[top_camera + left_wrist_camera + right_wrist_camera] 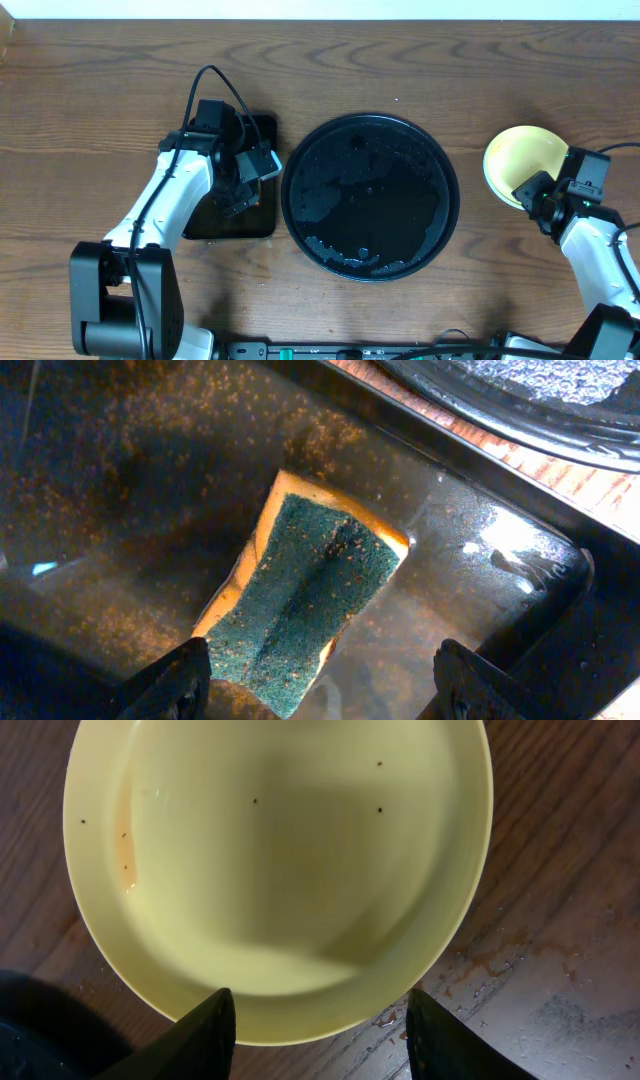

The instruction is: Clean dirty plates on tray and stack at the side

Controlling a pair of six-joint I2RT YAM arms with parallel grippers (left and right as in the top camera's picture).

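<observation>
Left fingers [170, 685] are wide, holding nothing. The near end of the sponge [305, 600] sits between them, green scrub face up, in the gritty water of the rectangular tray [480, 590]. Right fingers [205, 1035] are apart too and grip nothing. They straddle a stretch of the near rim of the yellow plate [280, 870], which lies flat on the desk [560, 870], right of the round tray [400, 200].

My read: the plate is at the side but not clean. It has dark specks and a faint orange smear by its left wall. If you wipe it, take the sponge across its narrow width, low on the yellow foam. It lies skewed to the fingers, so rotate the wrist first. Pin the plate's rim with the right before scrubbing; it looks light and will likely skate on the wet patch [500, 960].

Around: the round tray holds only a water film, no plates. No mint plates show in any view, and you can't tell whether any sit under the yellow one. When lifting out, watch the rectangular tray's wall, close to the round tray's rim, and the cable [215, 80] looping over the left arm.
</observation>
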